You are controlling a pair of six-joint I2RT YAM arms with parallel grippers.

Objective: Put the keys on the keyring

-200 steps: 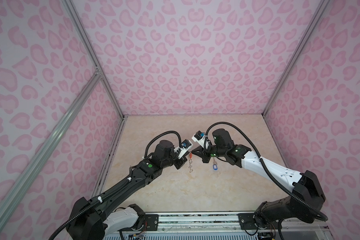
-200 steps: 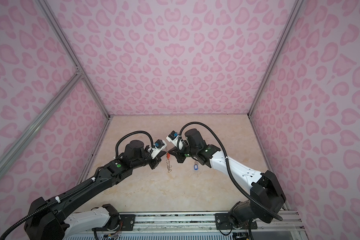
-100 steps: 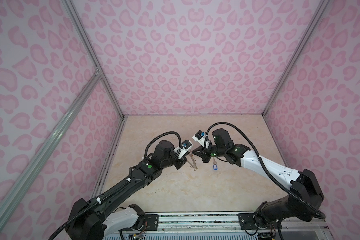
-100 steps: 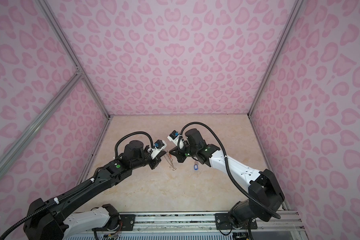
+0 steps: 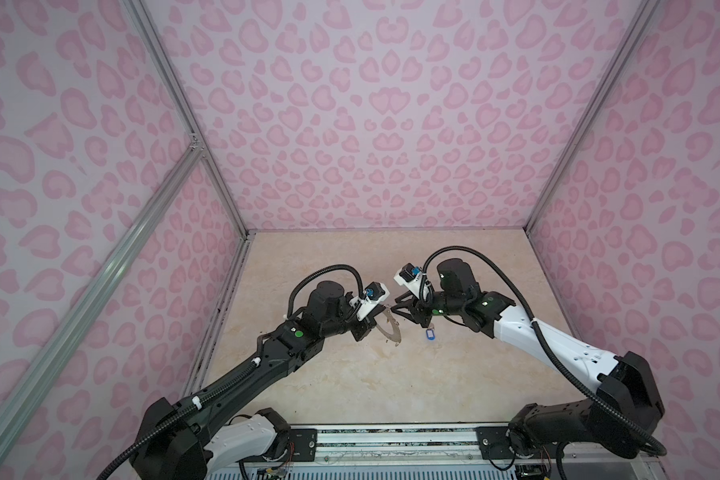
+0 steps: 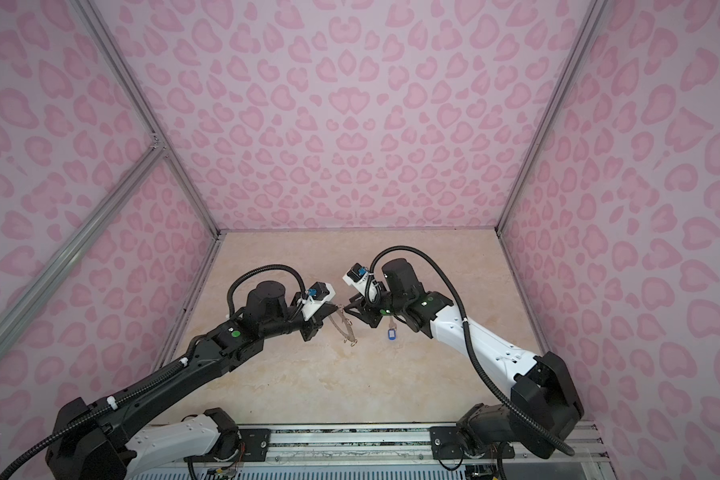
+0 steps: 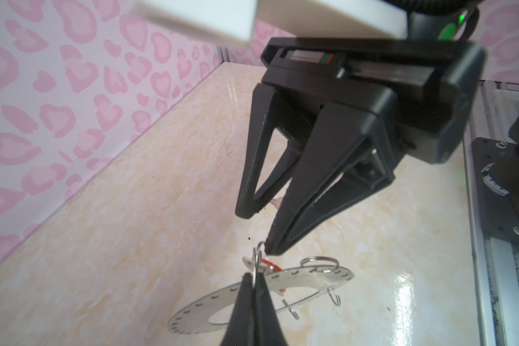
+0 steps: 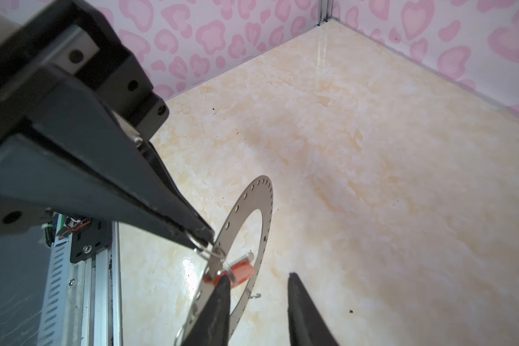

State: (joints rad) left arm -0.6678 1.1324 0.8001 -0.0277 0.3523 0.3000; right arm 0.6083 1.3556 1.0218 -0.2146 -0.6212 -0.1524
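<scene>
Reaching toward each other over a beige marble-look tabletop (image 5: 350, 374), two robot arms meet just left of its centre, inside pink heart-patterned walls.

The left gripper (image 7: 253, 277) is clenched on a thin wire loop (image 8: 200, 239) at the edge of the keyring (image 7: 312, 278), a flat grey metal disc with a large centre hole and small holes round its rim. The disc hangs tilted from that loop, above the table.

The right gripper (image 8: 259, 275) faces it from the right with its jaws parted and nothing between them. One fingertip sits just beside the pinched loop; whether it touches cannot be told.

The red-tagged key (image 8: 243, 269) shows behind the disc, through the centre hole, and appears to hang from the same loop. The blue-tagged key (image 5: 430, 333) lies flat on the table, under the right gripper and to the right of the disc.

The disc looks thin, stiff, light and smooth, so held by one loop it would likely swing; the flat rim offers a steadier hold. The blue-tagged key is small and low, probably best pinched by its thicker plastic tag. The spare loops look springy and easy to bend.
</scene>
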